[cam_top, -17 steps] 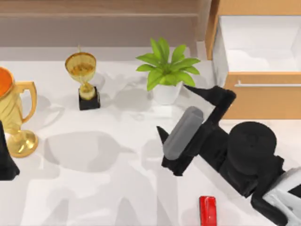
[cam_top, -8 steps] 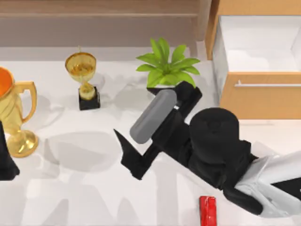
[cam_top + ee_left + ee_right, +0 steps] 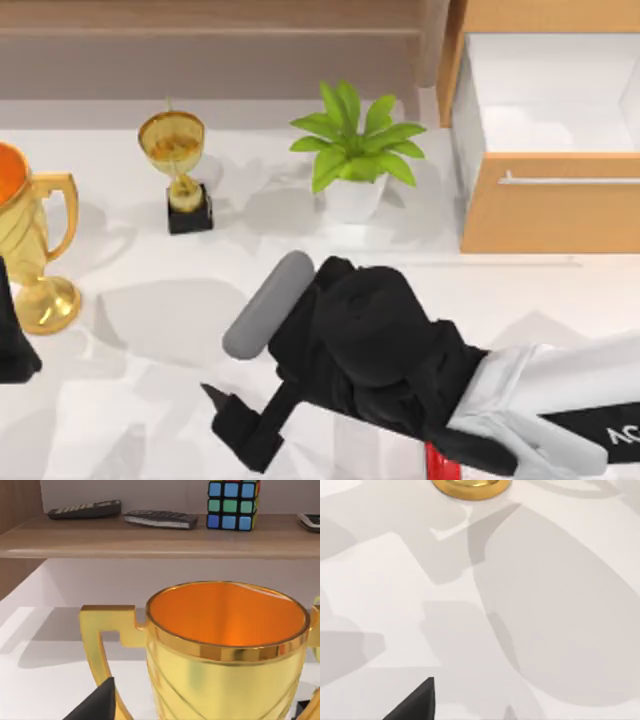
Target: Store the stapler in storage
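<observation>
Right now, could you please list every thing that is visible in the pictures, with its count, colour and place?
stapler: 1, bright red, near table edge, mostly under the right arm
storage: 1, light tan wood, white inside, drawer open, table's right rear
potted plant: 1, green leaves, white pot, left of the storage
small trophy: 1, gold on black base, rear left
large trophy: 1, gold, orange inside, far left
shelf: 1, brown, on the back wall
colour cube: 1, multicoloured, on the shelf
remote controls: 2, dark, on the shelf
left gripper: 1, black, parked at left edge
right gripper: 1, black, above near-centre table
</observation>
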